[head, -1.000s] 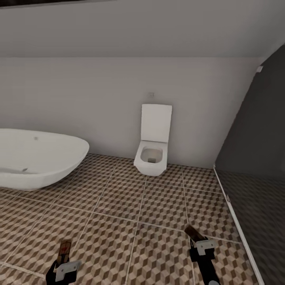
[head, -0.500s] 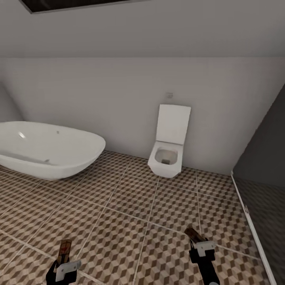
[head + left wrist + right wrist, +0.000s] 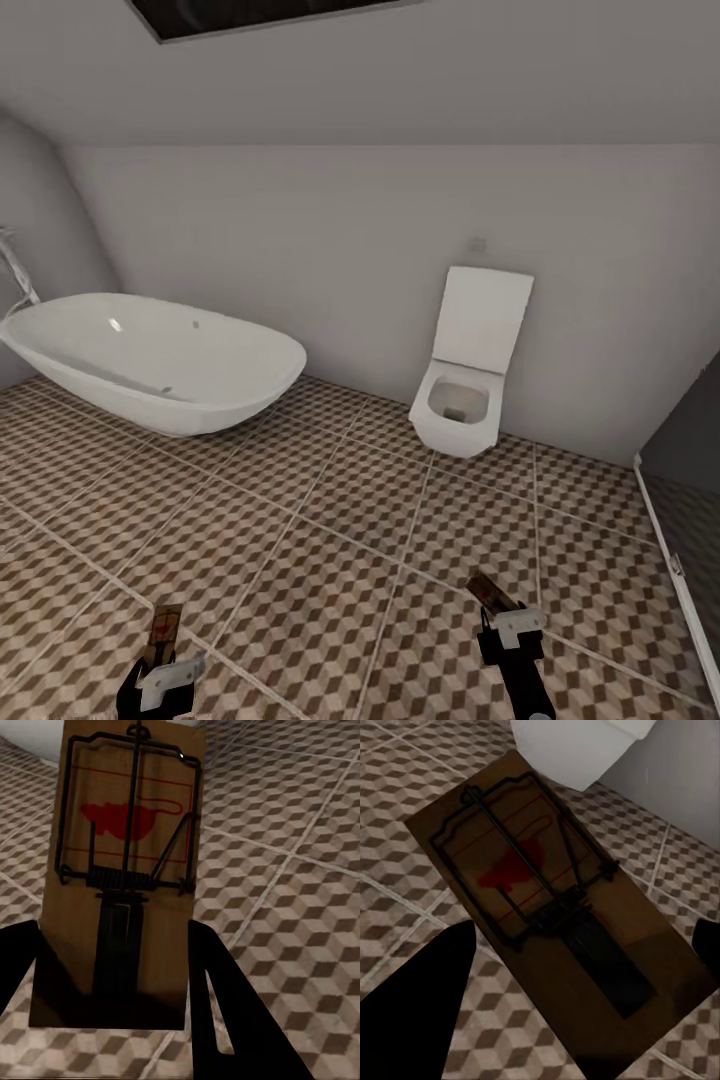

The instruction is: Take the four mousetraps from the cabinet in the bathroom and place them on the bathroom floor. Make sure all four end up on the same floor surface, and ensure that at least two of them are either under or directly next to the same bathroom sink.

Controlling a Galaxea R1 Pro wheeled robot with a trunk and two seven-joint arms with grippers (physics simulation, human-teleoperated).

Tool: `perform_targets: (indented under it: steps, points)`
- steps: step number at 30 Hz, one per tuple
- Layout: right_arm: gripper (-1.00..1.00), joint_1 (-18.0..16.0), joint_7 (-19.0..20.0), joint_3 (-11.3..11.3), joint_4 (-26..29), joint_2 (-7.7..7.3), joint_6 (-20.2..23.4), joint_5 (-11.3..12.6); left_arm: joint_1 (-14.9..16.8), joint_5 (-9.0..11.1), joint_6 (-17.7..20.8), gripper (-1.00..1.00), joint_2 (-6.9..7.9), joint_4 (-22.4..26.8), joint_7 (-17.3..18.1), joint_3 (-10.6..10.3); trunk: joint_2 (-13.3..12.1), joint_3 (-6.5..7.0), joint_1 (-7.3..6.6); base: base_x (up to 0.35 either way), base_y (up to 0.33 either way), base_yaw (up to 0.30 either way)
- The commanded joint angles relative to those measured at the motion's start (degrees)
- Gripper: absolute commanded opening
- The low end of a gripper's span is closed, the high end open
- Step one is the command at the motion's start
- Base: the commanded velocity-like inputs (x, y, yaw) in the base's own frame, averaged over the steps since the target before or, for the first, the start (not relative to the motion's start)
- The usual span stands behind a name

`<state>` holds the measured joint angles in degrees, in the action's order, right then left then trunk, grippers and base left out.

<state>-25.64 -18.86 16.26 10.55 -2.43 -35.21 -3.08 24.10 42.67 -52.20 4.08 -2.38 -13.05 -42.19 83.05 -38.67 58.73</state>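
Observation:
Two mousetraps are in hand, held above the cube-patterned bathroom floor (image 3: pixel 300 540). My left gripper (image 3: pixel 160 668) is shut on a tan mousetrap (image 3: pixel 165 628), and its black wire and red spot show on the mousetrap (image 3: pixel 124 862) between the dark fingers (image 3: pixel 214 1005). At the lower right, my right gripper (image 3: pixel 507 628) is shut on another mousetrap (image 3: pixel 489 592). This mousetrap (image 3: pixel 540 892) looks darker, in shadow, and sits askew across the gripper (image 3: pixel 585 952). The cabinet and the sink are out of view.
A white oval bathtub (image 3: pixel 150 360) stands at the left with a chrome tap (image 3: pixel 15 265) behind it. A white toilet (image 3: pixel 465 395) hangs on the back wall. The dark shower floor (image 3: pixel 695 520) lies at the right behind a white threshold (image 3: pixel 680 590).
The camera has turned left, so tub, toilet and shower edge have slid right in the picture and more of the tub shows. Both grippers keep their mousetraps as before.

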Motion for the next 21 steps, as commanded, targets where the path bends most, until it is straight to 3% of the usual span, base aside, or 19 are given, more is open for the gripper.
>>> perform_targets:
  steps: [1, 21]
  points:
    - [-1.00, -0.02, -0.56, 0.33, 0.00, -0.03, 0.05, -0.33, 0.06, -0.22, -0.09, -1.00, -0.04, -0.12, -0.57, -0.44, 0.02, -0.05, 0.00, 0.000, 0.000, 0.260]
    - [-1.00, -0.02, -0.56, 0.31, 0.03, -0.03, 0.05, -0.28, 0.06, -0.26, -0.09, -1.00, -0.04, -0.13, -0.57, -0.44, 0.02, -0.05, 0.00, 0.000, 0.000, 0.260]
